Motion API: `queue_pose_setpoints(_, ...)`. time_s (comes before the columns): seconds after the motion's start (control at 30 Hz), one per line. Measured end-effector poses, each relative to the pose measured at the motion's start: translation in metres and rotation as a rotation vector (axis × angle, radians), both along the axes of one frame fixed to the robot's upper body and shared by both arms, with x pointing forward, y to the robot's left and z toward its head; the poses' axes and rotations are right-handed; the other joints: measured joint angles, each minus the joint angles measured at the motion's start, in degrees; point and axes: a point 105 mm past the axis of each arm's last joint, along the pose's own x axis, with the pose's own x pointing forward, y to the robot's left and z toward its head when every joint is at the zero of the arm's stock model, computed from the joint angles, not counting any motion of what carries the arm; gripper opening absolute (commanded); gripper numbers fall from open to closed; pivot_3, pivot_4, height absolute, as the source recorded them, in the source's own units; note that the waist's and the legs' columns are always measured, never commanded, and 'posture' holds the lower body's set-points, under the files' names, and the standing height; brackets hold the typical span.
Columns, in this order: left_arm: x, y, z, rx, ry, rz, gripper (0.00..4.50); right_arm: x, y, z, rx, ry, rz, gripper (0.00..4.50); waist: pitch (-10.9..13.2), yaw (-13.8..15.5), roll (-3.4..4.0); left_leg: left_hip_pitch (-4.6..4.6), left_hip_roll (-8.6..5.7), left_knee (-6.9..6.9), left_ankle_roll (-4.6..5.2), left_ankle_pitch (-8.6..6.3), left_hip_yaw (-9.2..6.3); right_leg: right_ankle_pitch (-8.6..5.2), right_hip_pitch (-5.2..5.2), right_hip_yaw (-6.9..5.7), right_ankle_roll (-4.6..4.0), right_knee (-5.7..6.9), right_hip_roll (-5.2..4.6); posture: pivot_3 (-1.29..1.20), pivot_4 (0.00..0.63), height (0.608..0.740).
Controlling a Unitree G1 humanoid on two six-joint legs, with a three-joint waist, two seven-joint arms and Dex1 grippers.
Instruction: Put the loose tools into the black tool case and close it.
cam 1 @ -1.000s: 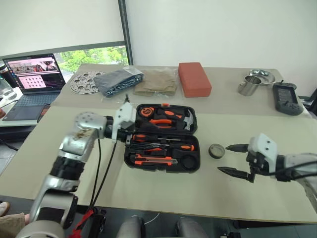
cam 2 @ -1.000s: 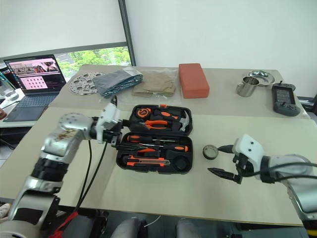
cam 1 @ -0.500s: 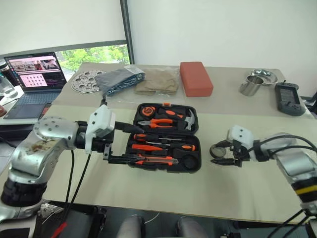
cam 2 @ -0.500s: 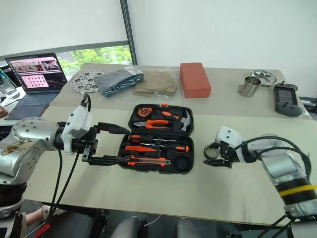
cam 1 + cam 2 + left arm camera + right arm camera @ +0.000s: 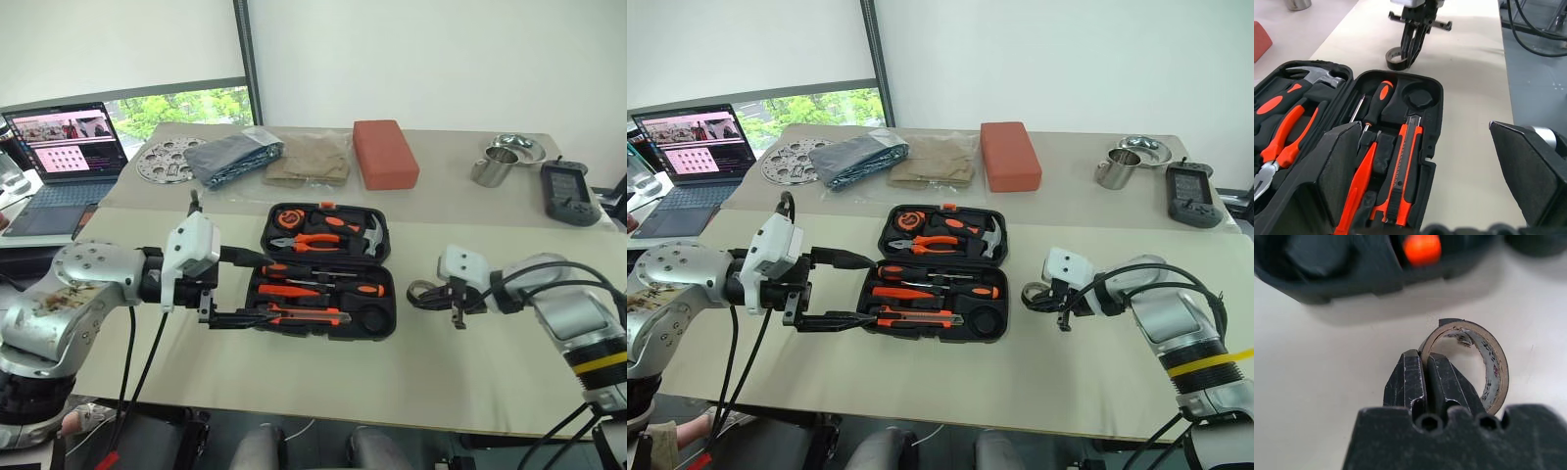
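Open on the beige table (image 5: 323, 387): black plastic clamshell tool case (image 5: 323, 269) with moulded slots, lid laid flat away from the robot. In the lid half, a hammer (image 5: 370, 233) and orange-handled pliers (image 5: 318, 240). In the near half, two orange-and-black-handled screwdrivers (image 5: 338, 287), a slim all-orange tool (image 5: 287, 291) and a black-and-orange utility knife (image 5: 309, 315), each lying in a slot. One round recess (image 5: 1419, 96) at the right end of the near half, with nothing in it.

To the right of the case, apart from it: small dark tape roll (image 5: 1476, 360), lying flat on the table. Right gripper (image 5: 1425, 374) pressed together on the wall of this roll, one finger inside the ring and one outside, pinching it.

Left gripper (image 5: 238, 289) spread wide, hovering just at the left end of the case, pointing toward it, holding nothing.

Farther back on the table: a red-orange block (image 5: 384, 154), a folded grey cloth (image 5: 235, 159), a tan flat bag (image 5: 309, 160), a round perforated metal disc (image 5: 167, 160), steel cups (image 5: 502, 160) and a black handheld device (image 5: 568, 193). Open laptop (image 5: 64, 152) at far left.
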Motion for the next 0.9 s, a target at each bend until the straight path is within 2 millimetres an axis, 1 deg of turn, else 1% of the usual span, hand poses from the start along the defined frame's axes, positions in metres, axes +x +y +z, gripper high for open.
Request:
queue_pose_setpoints(0.1, 0.000, 0.001, 0.000, 0.006, -0.001, 0.002, 4.50, -0.014, 0.026, 0.017, 0.022, -0.021, 0.091, 0.03, 0.0, -0.1, 0.00, 0.01, 0.06, -0.03, 0.00, 0.00, -0.01, 0.00, 0.00, -0.02, 0.00, 0.00, 0.03, 0.00, 0.150, 0.740)
queue_pose_setpoints(0.2, 0.000, 0.001, 0.000, 0.006, 0.000, 0.002, 4.50, -0.029, 0.051, 0.027, 0.049, -0.023, 0.170, 0.03, 0.0, 0.1, -0.01, 0.00, 0.05, -0.03, 0.00, 0.00, -0.01, 0.00, 0.00, -0.03, 0.00, -0.01, 0.03, 0.00, 0.150, 0.740)
queue_pose_setpoints(0.27, 0.000, 0.001, 0.000, 0.007, -0.001, 0.000, 4.50, -0.039, 0.064, 0.027, 0.052, -0.020, 0.215, 0.03, 0.0, 0.1, -0.03, 0.00, 0.05, -0.02, 0.00, 0.00, -0.01, 0.00, 0.00, -0.04, 0.00, -0.02, 0.02, 0.00, 0.150, 0.740)
queue_pose_setpoints(0.33, 0.000, 0.000, -0.001, 0.008, 0.003, -0.004, 4.50, -0.047, 0.078, 0.023, 0.062, -0.005, 0.251, 0.03, 0.0, 0.1, -0.06, -0.01, 0.04, -0.02, 0.00, 0.00, -0.01, 0.00, -0.02, -0.03, 0.00, -0.03, 0.02, 0.00, 0.150, 0.740)
queue_pose_setpoints(0.47, 0.001, -0.002, 0.000, 0.011, 0.001, -0.013, 4.50, -0.050, 0.084, 0.012, 0.045, 0.023, 0.267, 0.03, 0.1, 0.1, -0.07, -0.01, 0.03, -0.01, 0.00, 0.00, 0.00, 0.00, -0.02, -0.04, -0.01, -0.02, 0.00, 0.00, 0.150, 0.740)
queue_pose_setpoints(0.63, 0.002, -0.001, 0.000, 0.012, 0.001, -0.010, 4.50, -0.046, 0.083, 0.012, 0.027, 0.011, 0.258, 0.03, 0.1, 0.0, -0.08, 0.00, 0.04, -0.02, 0.00, 0.00, 0.00, -0.01, -0.05, -0.04, -0.02, -0.01, 0.01, 0.00, 0.150, 0.740)
queue_pose_setpoints(0.7, 0.002, -0.001, 0.000, 0.012, 0.001, -0.009, 4.50, -0.042, 0.083, 0.011, 0.014, -0.005, 0.253, 0.82, 0.1, -0.1, -0.09, 0.00, 0.05, -0.03, 0.00, 0.00, 0.00, -0.01, -0.05, -0.05, -0.02, -0.01, 0.03, 0.00, 0.150, 0.740)
queue_pose_setpoints(0.73, 0.002, -0.001, 0.000, 0.012, 0.001, -0.008, 4.50, -0.041, 0.083, 0.010, 0.014, -0.007, 0.252, 1.02, 0.1, -0.1, -0.08, 0.01, 0.05, -0.03, 0.00, 0.00, 0.00, -0.01, -0.05, -0.05, -0.02, 0.00, 0.03, 0.00, 0.150, 0.740)
queue_pose_setpoints(0.77, 0.002, 0.000, 0.000, 0.012, 0.001, -0.008, 4.50, -0.040, 0.084, 0.008, 0.015, -0.005, 0.250, 1.33, 0.1, -0.1, -0.09, 0.00, 0.05, -0.02, 0.00, 0.00, 0.00, -0.01, -0.05, -0.05, -0.02, -0.01, 0.03, 0.00, 0.150, 0.740)
queue_pose_setpoints(0.9, 0.003, 0.000, 0.000, 0.013, 0.000, -0.007, 4.50, -0.039, 0.083, 0.007, 0.017, 0.001, 0.248, 2.74, 0.1, 0.0, -0.09, -0.02, 0.04, -0.02, 0.00, 0.00, 0.00, -0.01, -0.06, -0.05, -0.03, -0.01, 0.02, 0.00, 0.150, 0.740)
